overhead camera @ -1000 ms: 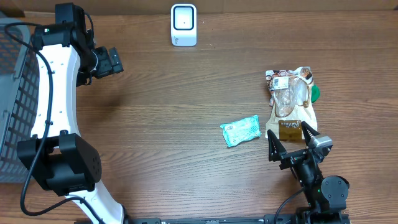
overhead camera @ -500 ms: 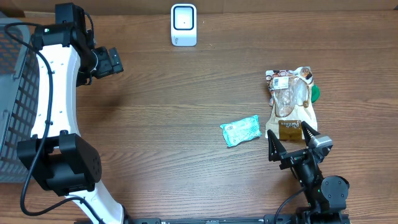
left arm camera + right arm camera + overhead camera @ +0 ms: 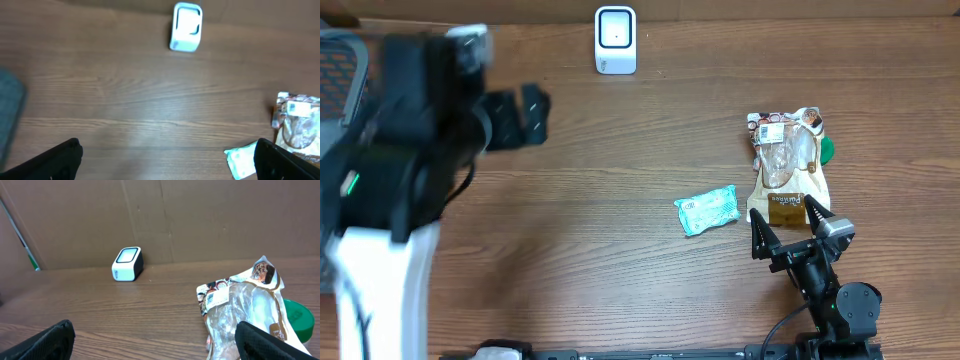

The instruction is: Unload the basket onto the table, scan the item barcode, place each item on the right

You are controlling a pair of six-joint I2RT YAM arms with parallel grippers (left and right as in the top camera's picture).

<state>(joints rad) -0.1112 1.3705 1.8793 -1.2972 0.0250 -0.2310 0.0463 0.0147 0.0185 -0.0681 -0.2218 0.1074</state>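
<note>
The white barcode scanner (image 3: pixel 615 40) stands at the table's far edge and shows in the left wrist view (image 3: pixel 186 27) and the right wrist view (image 3: pixel 127 263). A small teal packet (image 3: pixel 708 211) lies mid-table, at the lower right of the left wrist view (image 3: pixel 241 159). A clear and brown snack bag (image 3: pixel 787 165) lies right of it (image 3: pixel 244 307). My left gripper (image 3: pixel 525 118) is open, high over the table's left part, blurred, holding nothing (image 3: pixel 167 165). My right gripper (image 3: pixel 785 213) is open just short of the bag's near end (image 3: pixel 160 342), empty.
A grey plastic basket (image 3: pixel 334 60) sits at the left edge, partly behind the blurred left arm. A green round lid (image 3: pixel 829 149) pokes out from under the bag's right side (image 3: pixel 298 314). A cardboard wall backs the table.
The left arm has swung fast and is now blurred, its gripper shifted a little to the right. The right arm and the items have not moved.
</note>
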